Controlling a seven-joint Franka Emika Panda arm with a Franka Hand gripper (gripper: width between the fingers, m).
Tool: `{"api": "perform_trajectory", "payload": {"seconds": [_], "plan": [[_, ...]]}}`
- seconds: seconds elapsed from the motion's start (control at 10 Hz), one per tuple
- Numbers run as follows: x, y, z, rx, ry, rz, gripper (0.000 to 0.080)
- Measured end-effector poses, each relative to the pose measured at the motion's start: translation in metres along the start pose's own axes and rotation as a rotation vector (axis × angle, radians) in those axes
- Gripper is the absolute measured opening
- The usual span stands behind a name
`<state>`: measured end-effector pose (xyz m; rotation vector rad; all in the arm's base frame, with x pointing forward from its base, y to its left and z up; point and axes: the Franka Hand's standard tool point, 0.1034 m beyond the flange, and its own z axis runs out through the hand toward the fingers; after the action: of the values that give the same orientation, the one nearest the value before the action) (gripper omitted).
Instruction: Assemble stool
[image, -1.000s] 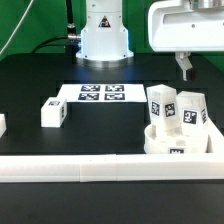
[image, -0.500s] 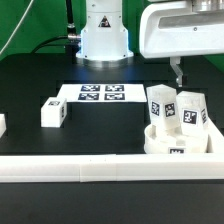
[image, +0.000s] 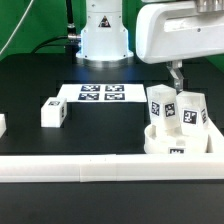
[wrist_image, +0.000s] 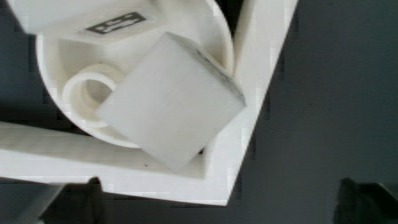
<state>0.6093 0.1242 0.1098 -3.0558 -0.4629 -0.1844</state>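
Note:
The round white seat disc (image: 176, 142) sits at the exterior view's right, tucked into the corner of the border rails. Two tagged leg blocks (image: 160, 105) (image: 192, 110) stand upright in it. A third leg block (image: 54, 112) lies alone on the black table towards the left. My gripper (image: 177, 78) hangs open above and just behind the seat, holding nothing. In the wrist view the seat disc (wrist_image: 89, 95) and one leg's flat top (wrist_image: 178, 100) lie below the gripper (wrist_image: 205, 205). The dark fingertips (wrist_image: 36, 205) stand far apart with table and the corner of the border rails between them.
A long white border rail (image: 90, 168) runs along the front and another rail (wrist_image: 267, 60) lies beside the seat. The marker board (image: 102, 93) lies at the table's middle back, in front of the robot base (image: 105, 35). A small white piece (image: 2, 125) shows at the left edge.
The gripper has moved toward the exterior view's left, nearer over the seat and its two legs, and it stays open. The parts have not moved.

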Motion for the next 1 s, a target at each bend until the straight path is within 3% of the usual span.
{"api": "perform_trajectory", "payload": {"seconds": [0.1, 0.3, 0.5, 1.0], "plan": [[0.0, -0.002, 0.004, -0.023, -0.007, -0.122, 0.0649], [-0.004, -0.002, 0.012, -0.039, -0.031, -0.278, 0.0649], [-0.007, 0.001, 0.018, -0.043, -0.046, -0.388, 0.0649], [-0.015, 0.009, 0.03, -0.041, -0.069, -0.374, 0.0649]]}}
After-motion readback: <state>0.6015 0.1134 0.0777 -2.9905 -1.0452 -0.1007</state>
